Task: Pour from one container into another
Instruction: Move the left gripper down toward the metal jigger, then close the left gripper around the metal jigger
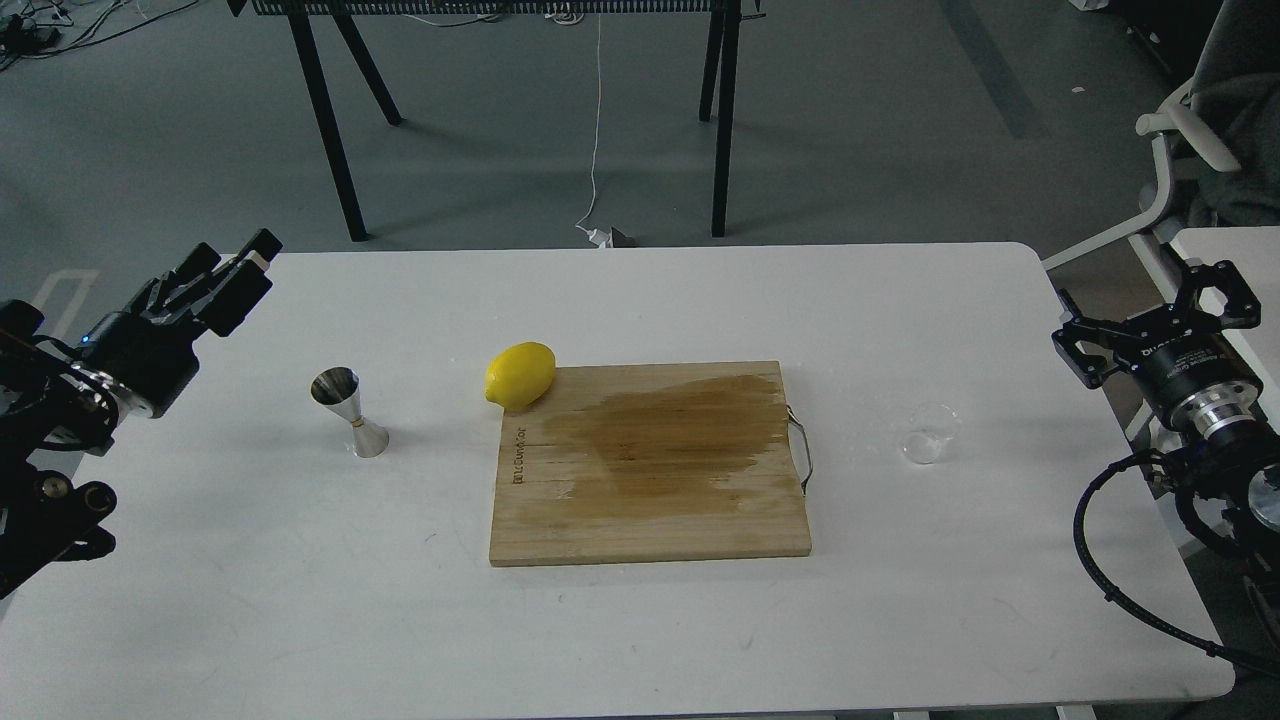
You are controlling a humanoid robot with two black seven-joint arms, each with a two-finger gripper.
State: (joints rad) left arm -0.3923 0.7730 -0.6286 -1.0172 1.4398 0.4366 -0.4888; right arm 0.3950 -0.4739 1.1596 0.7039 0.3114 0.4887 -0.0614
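The tiny clear glass cup (930, 436) stands upright on the right part of the white table (640, 620), right of the board's metal handle. At the left stands the steel hourglass jigger (350, 411) with its gold waist band, upright. My right gripper (1128, 296) hangs open beyond the table's right edge, up and to the right of the cup and apart from it. Over the table's far left corner my left gripper (236, 268) points toward the back right, above and left of the jigger without touching it. Its dark fingers are spread open.
A wooden cutting board (650, 500) with a dark wet patch lies in the middle. A yellow lemon (520, 375) rests at the board's far left corner. A white chair (1175, 170) and another table stand off to the right.
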